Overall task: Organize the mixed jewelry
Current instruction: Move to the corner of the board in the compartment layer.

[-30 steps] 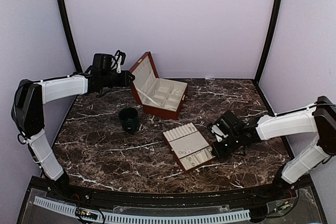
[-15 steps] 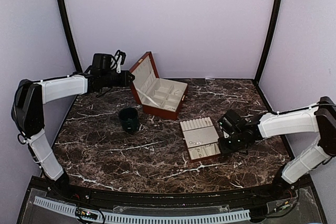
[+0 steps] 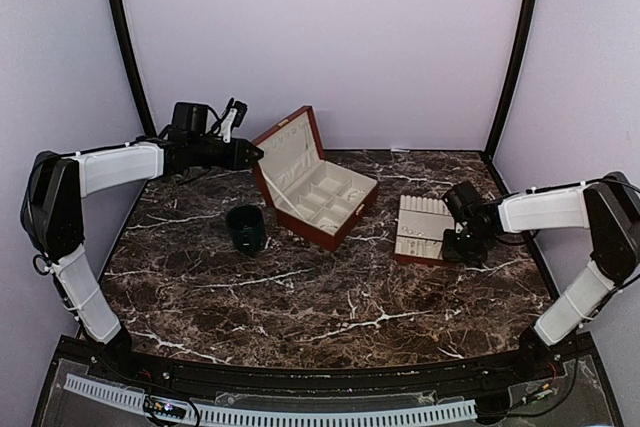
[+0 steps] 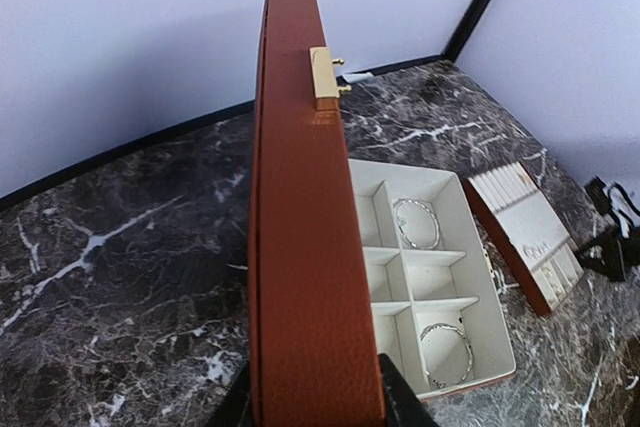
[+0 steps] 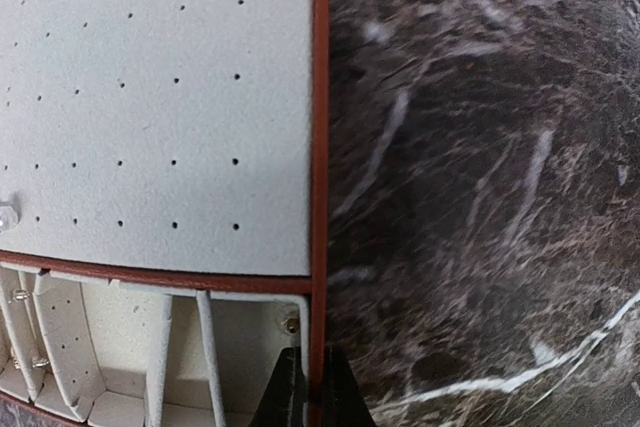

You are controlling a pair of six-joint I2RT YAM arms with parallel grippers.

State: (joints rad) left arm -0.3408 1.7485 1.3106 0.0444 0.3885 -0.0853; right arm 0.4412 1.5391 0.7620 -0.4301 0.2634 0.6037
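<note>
Right gripper (image 5: 310, 394): pinched fully shut on slotted tray (image 5: 150, 97) rim, probably for dragging it. Left gripper (image 4: 315, 402): part-closed astride box lid (image 4: 300, 247), propping it upright for access. Jewelry loops (image 4: 416, 223) in box compartments, studs (image 5: 290, 325) in tray slots.

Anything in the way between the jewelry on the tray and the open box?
Nothing visible. Only bare table separates the tray, with its studs, from the box. The left gripper holds the lid open, away from the tray, and the green cup stands on the box's other side.
</note>
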